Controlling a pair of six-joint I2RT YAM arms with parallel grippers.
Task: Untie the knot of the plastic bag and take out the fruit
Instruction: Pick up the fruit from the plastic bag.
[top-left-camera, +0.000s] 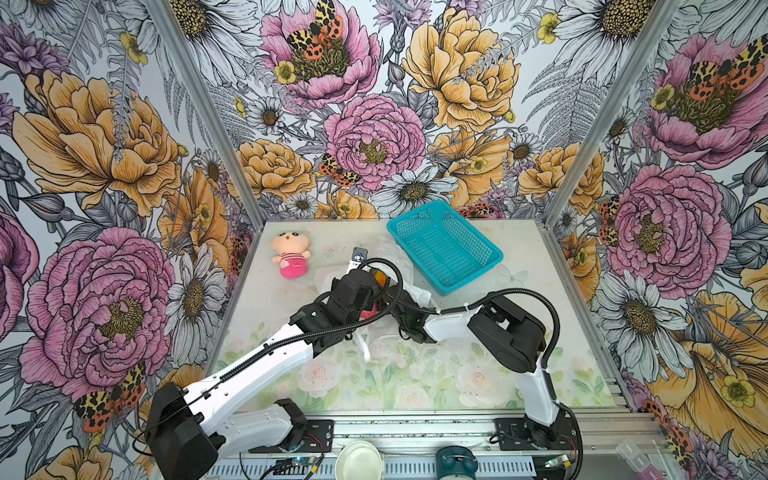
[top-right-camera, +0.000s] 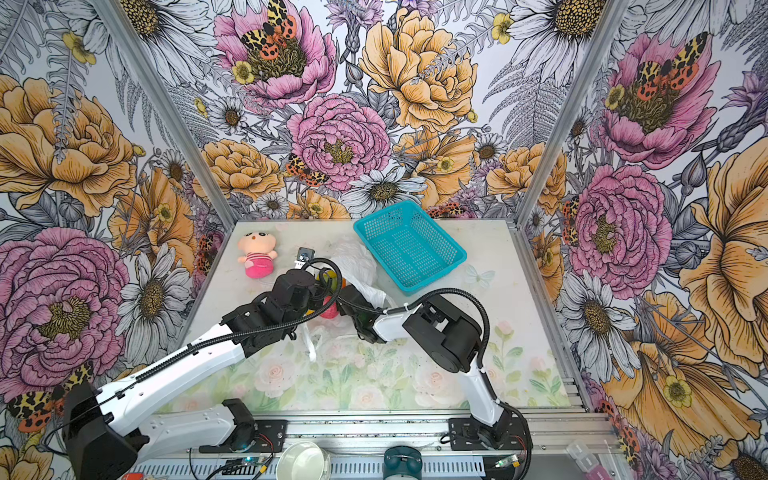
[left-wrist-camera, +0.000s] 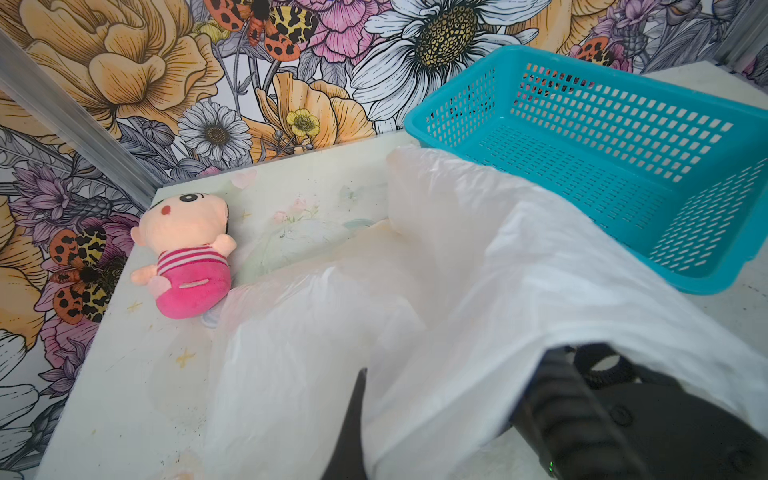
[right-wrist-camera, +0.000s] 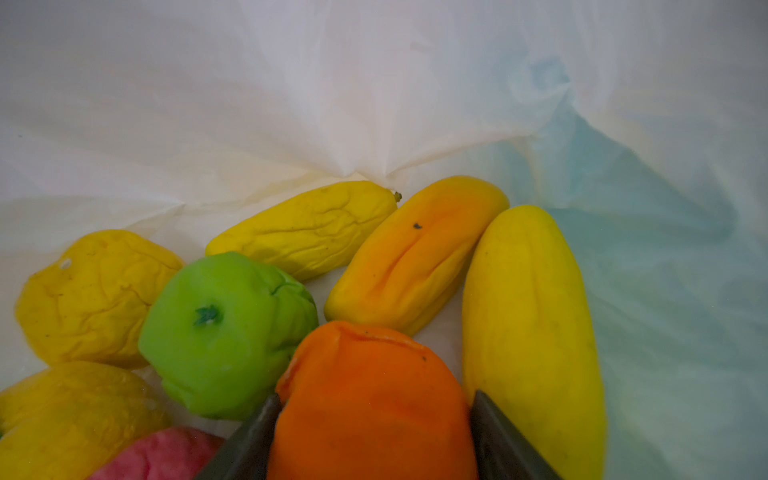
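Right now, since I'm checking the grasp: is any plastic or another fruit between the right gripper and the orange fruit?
Nothing visible. In the right wrist view the right gripper sits directly against both sides of the orange fruit inside the plastic bag; the green fruit and a long yellow fruit only lie beside it.

White plastic bag (left-wrist-camera: 478, 257); teal basket (left-wrist-camera: 623, 174); orange, green, yellow fruit (right-wrist-camera: 415, 257).

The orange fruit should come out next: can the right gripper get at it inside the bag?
Likely yes: the right gripper is inside the plastic bag, jaws flanking the orange fruit.
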